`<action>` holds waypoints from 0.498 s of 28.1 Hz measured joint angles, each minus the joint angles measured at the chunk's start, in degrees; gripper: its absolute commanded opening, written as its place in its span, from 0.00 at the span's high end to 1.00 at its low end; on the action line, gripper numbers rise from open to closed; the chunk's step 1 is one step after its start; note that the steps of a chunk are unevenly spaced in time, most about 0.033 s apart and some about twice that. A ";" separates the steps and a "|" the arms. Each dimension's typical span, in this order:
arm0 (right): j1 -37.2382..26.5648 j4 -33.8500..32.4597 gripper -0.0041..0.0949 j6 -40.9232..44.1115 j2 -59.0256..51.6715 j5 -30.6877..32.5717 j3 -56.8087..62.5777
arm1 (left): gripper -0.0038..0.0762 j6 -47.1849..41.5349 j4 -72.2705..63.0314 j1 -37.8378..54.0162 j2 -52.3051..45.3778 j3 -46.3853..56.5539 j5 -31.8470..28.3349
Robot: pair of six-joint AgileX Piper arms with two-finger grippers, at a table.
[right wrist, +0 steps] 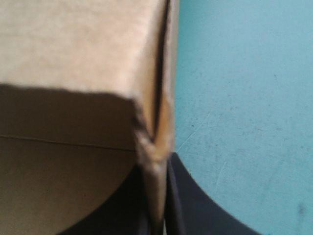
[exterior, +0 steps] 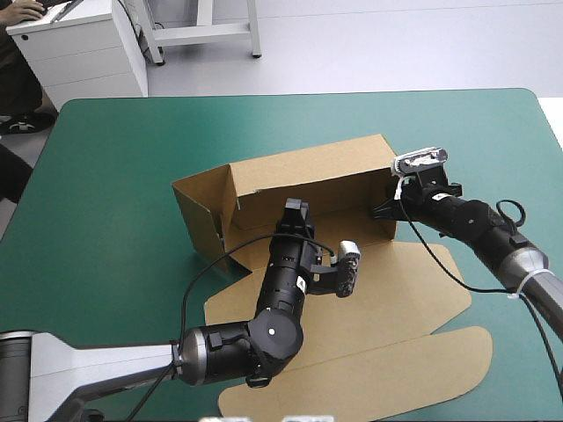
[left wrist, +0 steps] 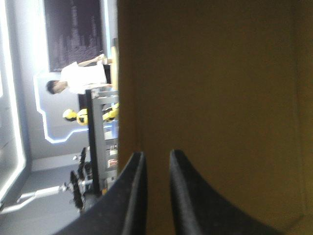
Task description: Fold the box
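Box position: the box (exterior: 387,290) sits mid-table on the teal-green cover (exterior: 114,176), its raised part toward the far side and its flat part running back toward me.
Right claw: my right gripper (right wrist: 156,166) is clamped on the right end wall (right wrist: 166,112). The board's edge runs straight down between the black fingers, and bare cover lies just beside it.
Left claw: my left gripper (left wrist: 155,156) reaches into the box from the near side and points at the back wall (exterior: 308,176). Brown board fills what lies ahead of it. I cannot tell whether it is pinching board or merely standing close to it.
Done so far: the back wall stands upright and the left end wall (exterior: 198,215) is up beside it. The right end wall is up too, though only in my grip. It shows two layers at the pinch, so I judge it not yet locked.
Left to do: the near panel with its rounded ears (exterior: 440,264) lies flat on the cover, and so does the long lid (exterior: 396,369) at the near edge.
Progress estimate: about halfway, I reckon. Three walls are raised, the fourth is unraised, and no tuck is confirmed.
Risk: if I let go with the right claw too soon, that end wall may spring outward.
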 measured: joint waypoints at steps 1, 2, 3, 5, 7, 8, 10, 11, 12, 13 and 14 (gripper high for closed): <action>0.00 0.00 0.98 0.00 0.00 -0.05 0.00 | 0.93 2.55 -2.68 0.00 -0.17 -0.07 -1.47; 0.00 0.00 0.98 0.00 0.00 -0.05 0.00 | 0.93 4.96 -5.57 0.00 -0.39 -0.26 -2.86; 0.00 0.00 0.98 -0.06 0.00 -0.05 0.00 | 0.93 9.70 -11.34 0.00 -0.76 -0.93 -4.83; 0.00 0.00 0.98 -0.06 0.00 -0.05 0.00 | 0.93 19.77 -21.75 0.13 -1.36 -2.85 -6.29; 0.00 0.00 0.98 -0.11 0.00 -0.05 0.00 | 0.94 32.86 -37.97 1.20 -1.83 -6.33 -5.54; 0.00 0.00 0.98 -0.18 0.00 -0.05 0.00 | 0.94 39.01 -46.40 2.35 -1.95 -8.48 -3.93; 0.00 0.00 0.98 -0.18 0.00 -0.05 0.00 | 0.94 48.67 -61.53 5.39 -1.95 -12.73 1.13; 0.00 0.00 0.98 -0.23 0.00 0.02 0.00 | 0.94 52.77 -67.71 7.59 -1.95 -15.26 4.04; 0.00 0.00 0.98 -0.23 0.00 0.09 -0.05 | 0.94 55.74 -72.85 10.05 -1.95 -17.86 6.80; 0.00 0.00 0.98 -0.23 0.00 0.22 -0.05 | 0.94 58.04 -77.74 14.01 -1.95 -21.09 9.51; 0.00 0.00 0.98 -0.23 0.00 0.27 -0.05 | 0.94 59.67 -82.78 18.50 -1.95 -25.30 11.80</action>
